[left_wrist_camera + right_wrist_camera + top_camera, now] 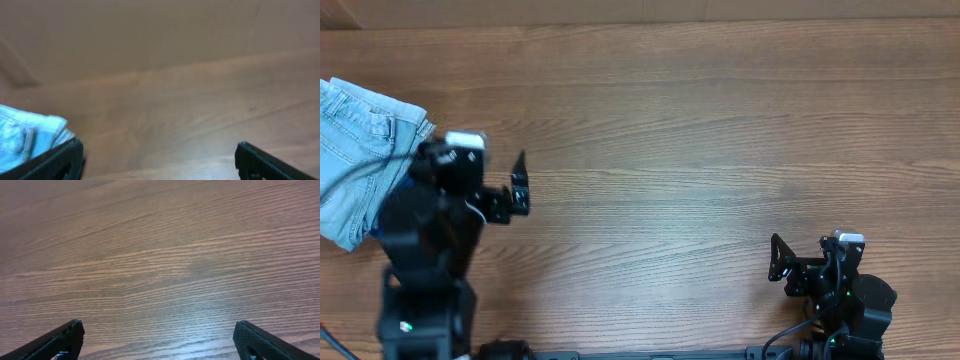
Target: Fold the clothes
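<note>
The pale light-blue denim shorts [360, 160] lie folded in a stack at the table's far left edge, partly hidden by my left arm. They show blurred at the lower left of the left wrist view [27, 137]. My left gripper [518, 182] is open and empty, to the right of the shorts and clear of them; its fingers frame bare wood in the left wrist view [159, 160]. My right gripper [778, 260] is open and empty near the front right; it frames bare wood in the right wrist view [157, 340].
The wooden table [700, 130] spans the view. A black cable [350, 172] from the left arm crosses the shorts. Both arm bases stand at the front edge.
</note>
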`<state>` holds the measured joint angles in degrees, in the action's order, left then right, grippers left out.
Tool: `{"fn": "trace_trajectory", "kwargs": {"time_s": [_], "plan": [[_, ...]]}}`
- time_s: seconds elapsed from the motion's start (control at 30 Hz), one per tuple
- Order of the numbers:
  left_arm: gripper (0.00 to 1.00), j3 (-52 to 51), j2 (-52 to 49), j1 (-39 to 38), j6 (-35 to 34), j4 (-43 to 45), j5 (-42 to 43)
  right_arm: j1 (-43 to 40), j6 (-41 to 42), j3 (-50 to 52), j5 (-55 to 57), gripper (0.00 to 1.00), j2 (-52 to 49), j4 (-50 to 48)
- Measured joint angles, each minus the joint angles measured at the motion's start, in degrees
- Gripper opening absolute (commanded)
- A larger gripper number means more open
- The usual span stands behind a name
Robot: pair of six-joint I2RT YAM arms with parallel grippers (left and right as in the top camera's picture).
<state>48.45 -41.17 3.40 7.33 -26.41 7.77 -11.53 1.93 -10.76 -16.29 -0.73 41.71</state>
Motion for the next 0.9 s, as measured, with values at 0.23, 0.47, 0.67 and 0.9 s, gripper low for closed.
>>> {"fn": "trace_trajectory", "kwargs": {"time_s": [0.23, 0.47, 0.67, 0.9], "plan": [[1.0, -25.11, 22.01, -0.09, 0.35, 6.49, 4.09, 0.0, -0.04, 0.0, -0.02, 1.0, 0.0, 0.09], [1.0, -38.73, 38.34, -0.81, 0.37, 6.64, 4.79, 0.0, 0.0, 0.0, -0.02, 1.0, 0.0, 0.07], [1.0, -43.17, 40.15, -1.95, 0.31, 10.32, 5.31, 0.0, 0.0, 0.0, -0.02, 1.0, 0.0, 0.07], [1.0, -43.19, 40.15, -1.95, 0.31, 10.34, 5.33, 0.0, 0.0, 0.0, -0.02, 1.0, 0.0, 0.07]]}}
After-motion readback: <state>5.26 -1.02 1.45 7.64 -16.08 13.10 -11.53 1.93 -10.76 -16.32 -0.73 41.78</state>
